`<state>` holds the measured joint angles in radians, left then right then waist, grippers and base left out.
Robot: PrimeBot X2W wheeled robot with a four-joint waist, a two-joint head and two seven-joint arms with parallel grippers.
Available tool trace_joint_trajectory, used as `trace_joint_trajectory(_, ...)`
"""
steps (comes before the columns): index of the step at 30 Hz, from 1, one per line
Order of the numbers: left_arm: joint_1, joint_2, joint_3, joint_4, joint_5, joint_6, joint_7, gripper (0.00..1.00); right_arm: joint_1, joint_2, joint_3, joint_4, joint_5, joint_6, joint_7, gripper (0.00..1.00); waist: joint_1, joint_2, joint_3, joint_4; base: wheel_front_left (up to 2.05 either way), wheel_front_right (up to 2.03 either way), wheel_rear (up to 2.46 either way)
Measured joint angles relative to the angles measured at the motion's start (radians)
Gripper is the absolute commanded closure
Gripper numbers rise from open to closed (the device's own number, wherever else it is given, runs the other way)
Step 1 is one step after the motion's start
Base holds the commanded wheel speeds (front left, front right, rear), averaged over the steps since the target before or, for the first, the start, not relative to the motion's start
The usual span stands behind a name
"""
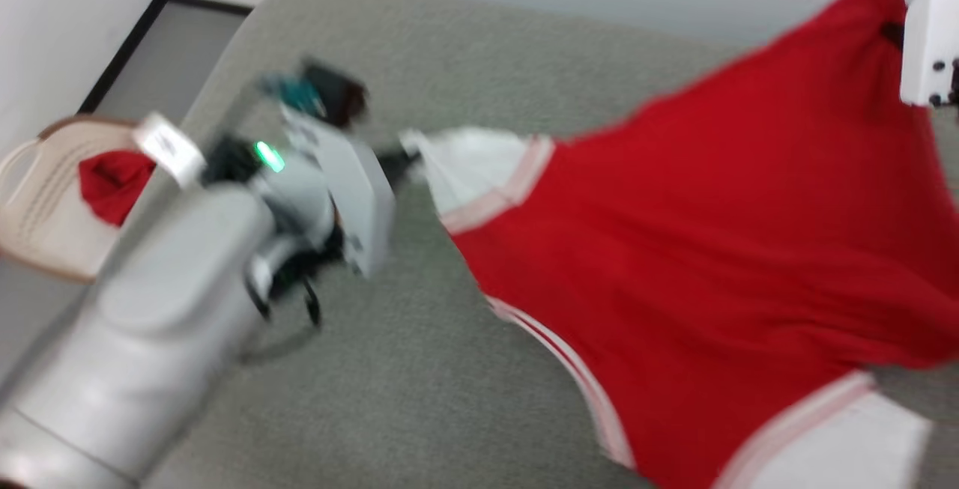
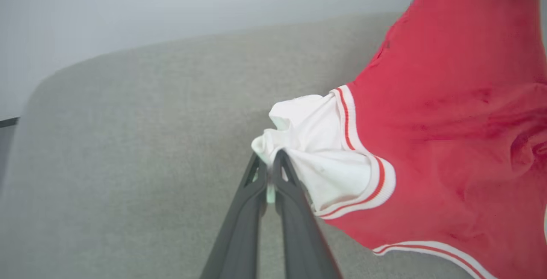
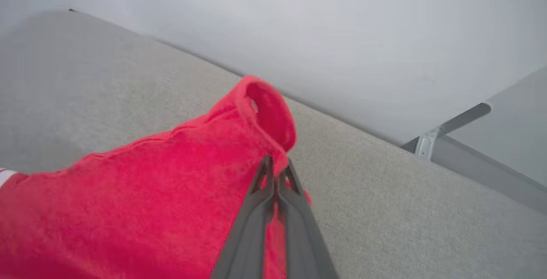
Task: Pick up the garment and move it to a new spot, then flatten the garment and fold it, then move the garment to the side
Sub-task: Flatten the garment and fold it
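Head view, blurred: your left end effector (image 1: 401, 161) was at the tip of the white sleeve (image 1: 472, 167). From there the shirt (image 1: 697, 249) stretched up to the right arm's pale housing (image 1: 929, 40) in the top right corner, spread over the grey surface (image 1: 419, 369). At the far left sat a beige basket (image 1: 37, 212) with something red (image 1: 112, 183) in it.

Left wrist view: you had the left end effector (image 2: 269, 159) pinched tight on the bunched sleeve (image 2: 316, 142), its fingers nearly touching. The shirt's red body ran off to the right.

Right wrist view: your right end effector (image 3: 275, 165) was clamped on a rolled red edge of the shirt (image 3: 128, 202), its fingers together. Whether the cloth touched the surface (image 3: 406, 210) you could not tell.
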<state>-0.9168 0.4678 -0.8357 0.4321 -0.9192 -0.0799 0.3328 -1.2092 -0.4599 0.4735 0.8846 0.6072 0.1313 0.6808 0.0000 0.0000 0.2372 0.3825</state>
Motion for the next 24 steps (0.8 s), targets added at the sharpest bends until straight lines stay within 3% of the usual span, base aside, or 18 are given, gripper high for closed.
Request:
trace_joint_trajectory(5, -0.175, 0.008, 0.019, 0.087, 0.003, -0.009, 0.086, 1.00, -0.042, 0.028, -0.012, 0.023, -0.011, 0.000, -0.127, 1.00, 0.0000, 0.0000, -0.037, -0.052, 0.00, 0.00, 0.00)
trace_joint_trajectory(10, -0.357, -0.020, 0.056, 0.221, 0.016, 0.001, 0.102, 1.00, -0.101, 0.081, -0.032, 0.058, -0.053, 0.000, -0.267, 1.00, 0.0000, 0.0000, -0.065, -0.111, 0.00, 0.00, 0.00)
trace_joint_trajectory(16, -0.560, -0.049, 0.067, 0.399, 0.083, 0.030, 0.049, 1.00, -0.179, 0.175, -0.065, 0.116, -0.095, 0.000, -0.417, 1.00, 0.0000, 0.0000, -0.087, -0.192, 0.00, 0.00, 0.00)
trace_joint_trajectory(24, -0.780, -0.093, 0.084, 0.587, 0.139, 0.048, -0.096, 1.00, -0.278, 0.260, -0.097, 0.186, -0.149, 0.000, -0.564, 1.00, 0.0000, 0.0000, -0.098, -0.299, 0.00, 0.00, 0.00)
